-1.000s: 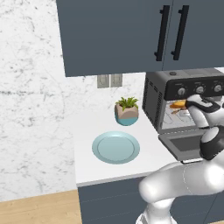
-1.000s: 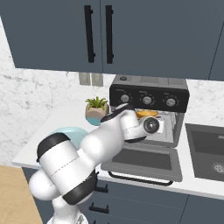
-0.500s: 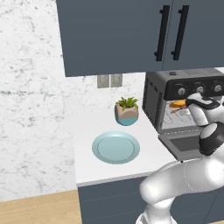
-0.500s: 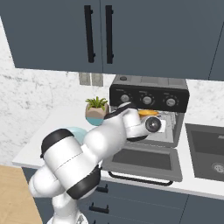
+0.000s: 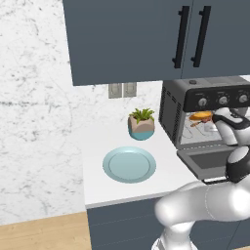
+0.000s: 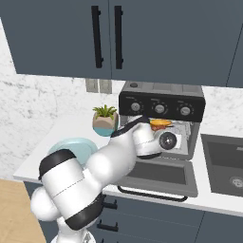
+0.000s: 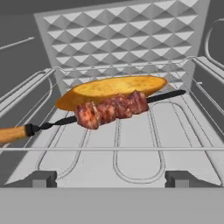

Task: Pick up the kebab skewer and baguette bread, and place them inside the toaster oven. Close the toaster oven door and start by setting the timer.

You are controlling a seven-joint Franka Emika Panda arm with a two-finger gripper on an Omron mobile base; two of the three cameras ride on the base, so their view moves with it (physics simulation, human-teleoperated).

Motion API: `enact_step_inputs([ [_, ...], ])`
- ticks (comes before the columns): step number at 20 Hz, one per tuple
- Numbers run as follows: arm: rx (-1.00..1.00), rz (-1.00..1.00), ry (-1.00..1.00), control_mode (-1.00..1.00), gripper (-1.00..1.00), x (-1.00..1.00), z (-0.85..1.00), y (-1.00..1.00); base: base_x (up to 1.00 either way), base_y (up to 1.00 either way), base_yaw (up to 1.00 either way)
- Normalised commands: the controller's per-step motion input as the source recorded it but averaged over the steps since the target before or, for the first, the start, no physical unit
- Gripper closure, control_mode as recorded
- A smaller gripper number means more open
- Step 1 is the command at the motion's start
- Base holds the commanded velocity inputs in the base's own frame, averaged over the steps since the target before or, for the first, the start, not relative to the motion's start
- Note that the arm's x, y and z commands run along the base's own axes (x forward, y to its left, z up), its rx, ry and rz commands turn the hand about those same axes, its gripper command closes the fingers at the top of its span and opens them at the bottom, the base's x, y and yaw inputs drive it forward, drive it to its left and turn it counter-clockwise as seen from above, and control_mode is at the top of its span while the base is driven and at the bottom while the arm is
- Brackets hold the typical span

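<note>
The toaster oven stands on the counter with its door dropped flat. On the wire rack inside, the golden baguette bread lies crosswise. The kebab skewer rests against the loaf's front, its wooden handle pointing left in the hand view. My gripper hovers at the oven's mouth just in front of both. It is open, its fingertips wide apart with nothing between them.
A pale blue plate and a potted plant sit on the counter left of the oven. Three knobs line the oven's black panel. A sink lies to the right. Dark cabinets hang overhead.
My hand has stayed at the oven's mouth with only a slight shift of the arm. The baguette and skewer lie still on the rack.
</note>
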Motion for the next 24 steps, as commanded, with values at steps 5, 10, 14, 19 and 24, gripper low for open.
enact_step_inputs([
  [5,0.00,0.00,0.00,-1.00,-1.00,-0.61,0.00,0.00,0.00,0.00,0.00],
  [10,0.00,0.00,0.04,-1.00,-1.00,-0.57,0.00,0.00,0.00,0.00,0.00],
  [14,0.00,0.00,0.07,-1.00,-1.00,-0.49,0.00,0.00,0.00,0.00,0.00],
  [19,0.00,0.00,0.07,-1.00,-1.00,-0.42,0.00,0.00,0.00,0.00,0.00],
  [24,0.00,0.00,0.05,-1.00,-1.00,-0.42,0.00,-0.11,0.00,0.00,0.00],
])
